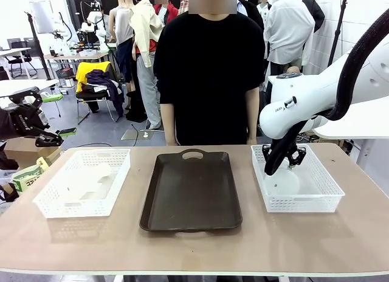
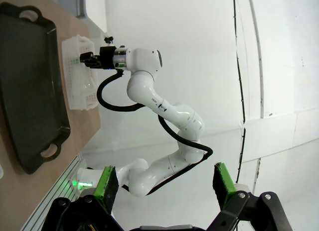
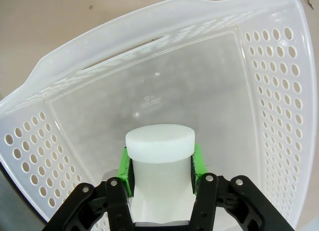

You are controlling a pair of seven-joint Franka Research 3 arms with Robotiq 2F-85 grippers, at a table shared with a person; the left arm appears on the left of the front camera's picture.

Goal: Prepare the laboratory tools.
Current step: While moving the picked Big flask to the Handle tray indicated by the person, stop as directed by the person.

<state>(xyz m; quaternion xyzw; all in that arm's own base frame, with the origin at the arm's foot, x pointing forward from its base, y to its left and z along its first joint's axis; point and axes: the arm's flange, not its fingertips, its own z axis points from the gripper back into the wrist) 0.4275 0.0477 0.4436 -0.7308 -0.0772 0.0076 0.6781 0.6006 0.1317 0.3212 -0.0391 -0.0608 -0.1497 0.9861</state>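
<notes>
One milky-white flask (image 1: 284, 182) lies on its side in the white basket (image 1: 328, 200) on the right of the table. My right gripper (image 1: 281, 162) is shut on its neck. In the right wrist view the green pads (image 3: 126, 173) press both sides of the flask's neck (image 3: 159, 156) just under its flat top, above the basket floor (image 3: 149, 101). A second flask (image 1: 85, 182) lies on its side in the left basket (image 1: 45, 206). My left gripper (image 1: 37, 129) hangs open beyond the table's left edge; its wrist view shows the gripper (image 2: 164, 187) holding nothing.
A dark brown tray (image 1: 191, 191) lies between the baskets, also seen as the tray (image 2: 30, 86) in the left wrist view. A person in black stands at the far edge behind the tray. The table's front strip is bare.
</notes>
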